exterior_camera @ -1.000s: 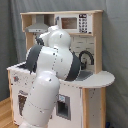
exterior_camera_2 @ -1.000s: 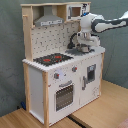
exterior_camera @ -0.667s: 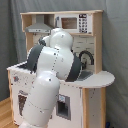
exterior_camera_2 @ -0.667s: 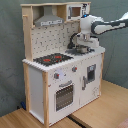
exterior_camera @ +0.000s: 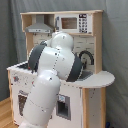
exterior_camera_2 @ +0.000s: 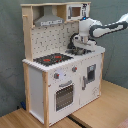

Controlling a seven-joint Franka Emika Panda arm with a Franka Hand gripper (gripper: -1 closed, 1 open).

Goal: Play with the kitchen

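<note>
My gripper [exterior_camera_2: 78, 46] hangs low over the sink end of the kitchen [exterior_camera_2: 60, 75], and I cannot tell if it is spread or pressed together.

The hob [exterior_camera_2: 53, 59] with its red rings is beside my tool, toward the second exterior view's left; the tap [exterior_camera: 86, 55] is close to my wrist, and in the first exterior view my own arm [exterior_camera: 50, 80] hides the sink and most of the counter [exterior_camera: 97, 79]. I think the main danger is a collision: my tool is very near the tap and the sink edge, so a careless sideways or downward move can hit them or push the light toy. I count one kitchen, one hob, one tap, one grey hood [exterior_camera_2: 49, 19], one oven door [exterior_camera_2: 64, 95] and two knobs [exterior_camera_2: 74, 69] above it.
</note>
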